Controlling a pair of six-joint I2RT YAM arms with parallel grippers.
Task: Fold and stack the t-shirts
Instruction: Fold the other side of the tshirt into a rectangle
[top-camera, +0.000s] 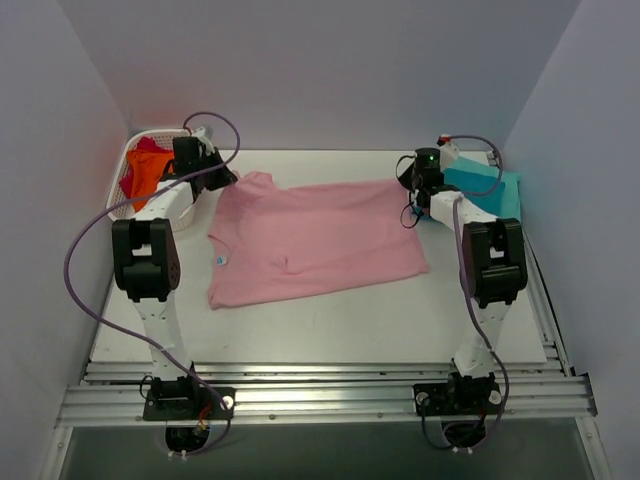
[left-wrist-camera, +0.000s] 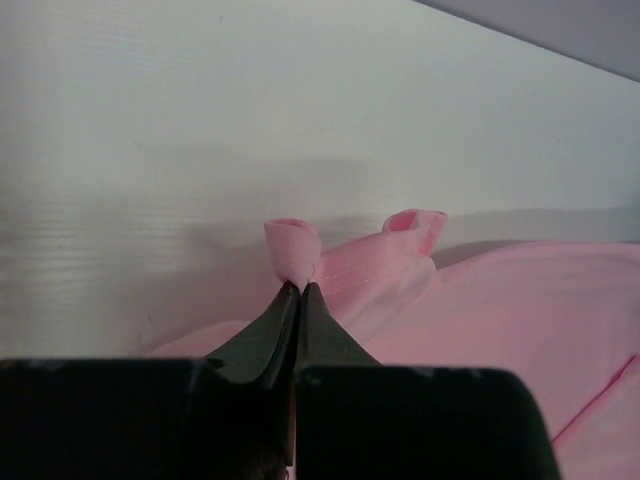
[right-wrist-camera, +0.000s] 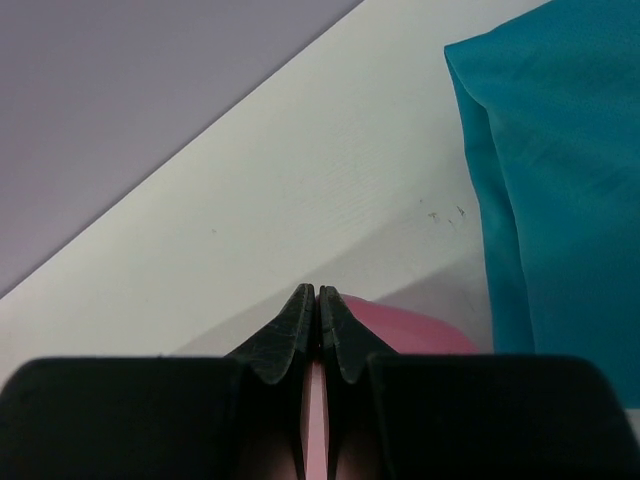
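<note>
From above, the pink t-shirt (top-camera: 310, 240) lies spread flat on the bench (top-camera: 350, 320). The left jaws sit at its far left corner and the right jaws at its far right corner, both along the far edge. The likely step is the first fold, carrying that far edge toward you. Lift both corners together and level, keep the cloth lightly taut between the arms, and lay it down so the edges meet. The teal pile (top-camera: 490, 190) sits just past the pink t-shirt's far right corner, so swing the right arm clear of it. A white basket (top-camera: 125, 205) of orange clothing stands off the shirt's left side.

At the left wrist, the jaws are pressed together on a small rolled pinch of the pink t-shirt (left-wrist-camera: 292, 250). It is a thin bite, so go slowly or it may slip out.

At the right wrist, the jaws are closed with a strip of pink showing between them. The teal pile (right-wrist-camera: 560, 180) lies close to the right of that pink edge.

The bench is smooth and white and should let the cloth slide. Plain pale walls (top-camera: 330, 70) close in beyond the shirt on three sides.
</note>
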